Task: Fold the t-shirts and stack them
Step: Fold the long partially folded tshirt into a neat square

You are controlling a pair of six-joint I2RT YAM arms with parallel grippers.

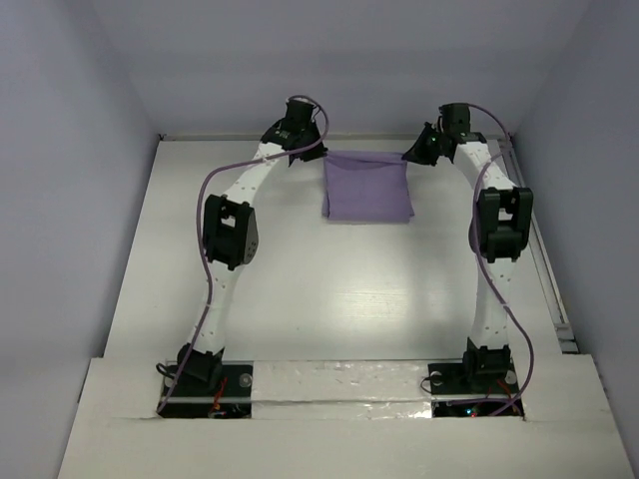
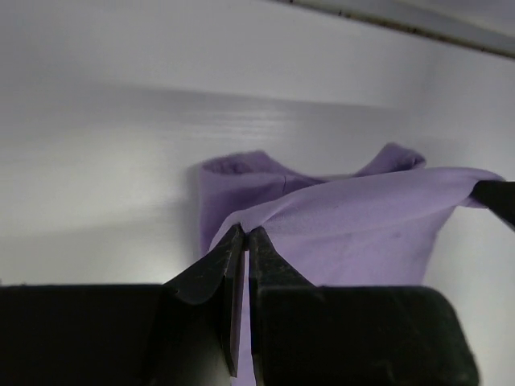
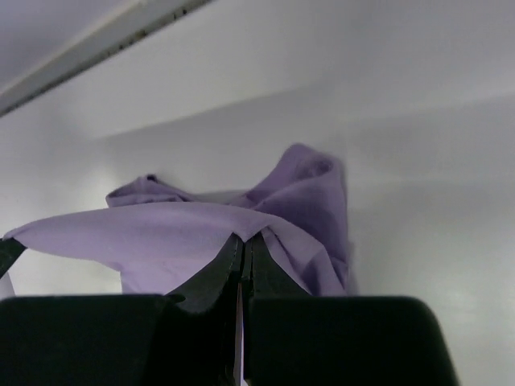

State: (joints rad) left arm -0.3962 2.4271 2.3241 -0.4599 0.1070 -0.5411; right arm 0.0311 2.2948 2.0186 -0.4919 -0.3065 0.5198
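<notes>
Left gripper and right gripper: jaws clenched on adjacent corners of lavender t-shirt. Cloth edge stretched between jaws, remainder lying below them on table. Probable step: carrying edge over for fold. Good practice: move grippers in step, edge taut, corners laid square before release.

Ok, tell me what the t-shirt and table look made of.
The t-shirt looks like thin, soft cloth, matte lavender: it drapes and creases where the left fingers pinch it. The table seems a hard, smooth white board with a faint sheen; painted or laminated, I cannot tell.
</notes>
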